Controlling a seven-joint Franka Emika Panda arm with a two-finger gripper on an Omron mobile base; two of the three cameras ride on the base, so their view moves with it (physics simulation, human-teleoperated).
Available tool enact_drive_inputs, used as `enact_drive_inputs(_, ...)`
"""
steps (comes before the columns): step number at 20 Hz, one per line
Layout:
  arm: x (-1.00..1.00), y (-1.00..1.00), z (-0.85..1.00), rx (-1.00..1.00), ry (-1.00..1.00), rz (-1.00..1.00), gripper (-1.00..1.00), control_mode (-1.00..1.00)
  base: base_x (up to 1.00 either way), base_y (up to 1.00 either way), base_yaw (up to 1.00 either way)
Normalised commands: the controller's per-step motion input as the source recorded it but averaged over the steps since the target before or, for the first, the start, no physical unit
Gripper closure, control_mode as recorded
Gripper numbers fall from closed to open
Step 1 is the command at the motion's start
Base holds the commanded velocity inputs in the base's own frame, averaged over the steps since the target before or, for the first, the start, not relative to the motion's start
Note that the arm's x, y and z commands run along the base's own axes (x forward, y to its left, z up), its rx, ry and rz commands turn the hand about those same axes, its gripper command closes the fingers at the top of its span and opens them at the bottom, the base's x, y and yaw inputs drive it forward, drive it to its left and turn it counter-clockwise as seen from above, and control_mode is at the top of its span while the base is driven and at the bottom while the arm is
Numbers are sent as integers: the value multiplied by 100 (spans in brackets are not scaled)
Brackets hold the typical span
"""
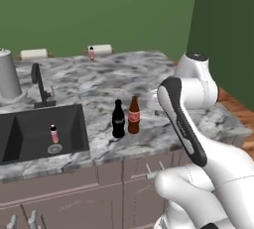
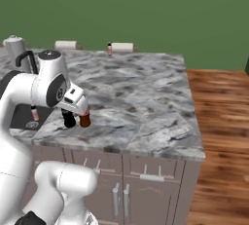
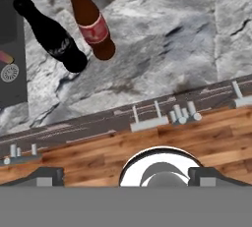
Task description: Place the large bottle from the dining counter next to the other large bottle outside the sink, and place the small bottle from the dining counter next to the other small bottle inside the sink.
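Observation:
The large bottle point(image 1: 134, 115), brown with a red label, stands upright on the marbled counter right beside the other large bottle point(image 1: 118, 119), which is all dark, just right of the sink point(image 1: 30, 124). In the hand view I look down on the brown large bottle point(image 3: 91, 22) and the dark bottle point(image 3: 51, 34). My gripper point(image 3: 127, 176) hangs above them, open, holding nothing. One small bottle point(image 1: 54, 134) stands in the basin near the drain. Another small bottle point(image 1: 91, 53) stands at the far edge of the dining counter point(image 1: 124, 69).
A black faucet point(image 1: 39, 86) rises behind the sink, and a grey metal vessel point(image 1: 7, 74) stands at the far left. Pale stool cushions point(image 1: 101, 49) line the counter's far side. Cabinet fronts with handles point(image 2: 151, 176) and wooden floor point(image 2: 219, 121) lie on the near side and to the right.

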Motion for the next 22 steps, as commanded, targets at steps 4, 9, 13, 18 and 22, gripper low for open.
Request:
enact_drive_inputs(4, 0, 0, 0, 0, 0, 0, -100, 100, -97, -5, -4)
enact_drive_inputs(9, 0, 0, 0, 0, 0, 0, -100, 100, -41, -45, 19)
enact_drive_inputs(13, 0, 0, 0, 0, 0, 0, -100, 100, -14, -85, 41)
enact_drive_inputs(18, 0, 0, 0, 0, 0, 0, -100, 100, -8, -98, 47)
enact_drive_inputs(22, 0, 0, 0, 0, 0, 0, -100, 100, 0, -100, 42)
